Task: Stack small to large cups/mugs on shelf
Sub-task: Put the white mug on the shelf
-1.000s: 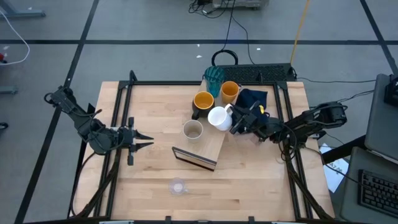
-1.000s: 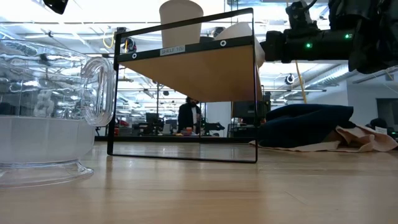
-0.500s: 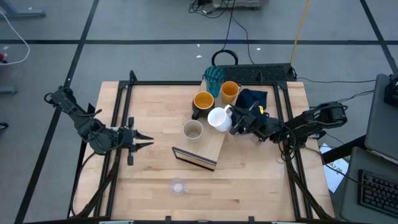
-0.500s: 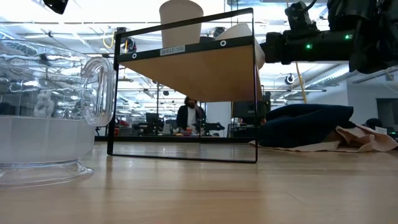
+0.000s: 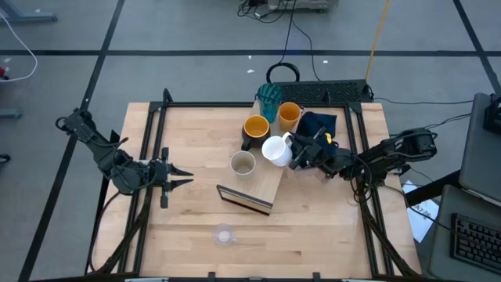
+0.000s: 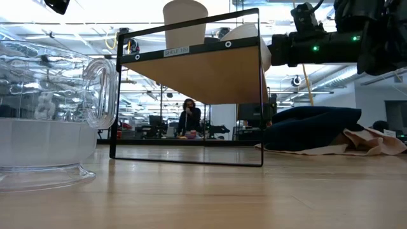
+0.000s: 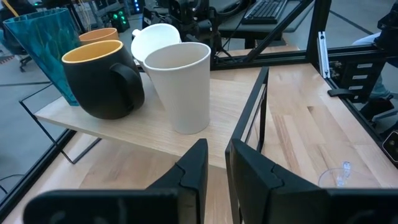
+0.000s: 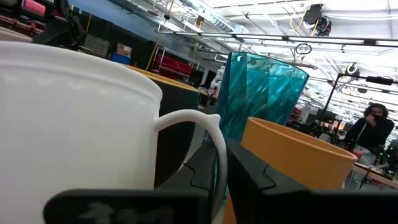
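From the high view, the shelf (image 5: 266, 184) runs diagonally mid-table with five cups up on it: teal tumbler (image 5: 270, 98), orange cup (image 5: 289, 115), dark mug (image 5: 255, 130), white mug (image 5: 275, 149) and beige cup (image 5: 243, 163), while the small clear glass (image 5: 224, 234) sits well apart on the bare table near the front edge. The right gripper (image 5: 295, 153) is right at the white mug's handle side; the left gripper (image 5: 185, 177) waits off to the left, well clear. Low view mostly shows the clear glass (image 6: 48, 121) up close and the shelf's (image 6: 203, 70) underside, so not much help. Left wrist view: its own fingers (image 7: 194, 168) stand a narrow gap apart, pinching nothing, pointed at the beige cup (image 7: 183, 84). Right wrist view: the white mug's handle (image 8: 208, 146) sits right between the fingers (image 8: 255, 174), which look nearly pressed together around it; can't tell if the pinch is tight. My guess is it's placing the white mug, so next it needs to let go cleanly, then fetch that glass.
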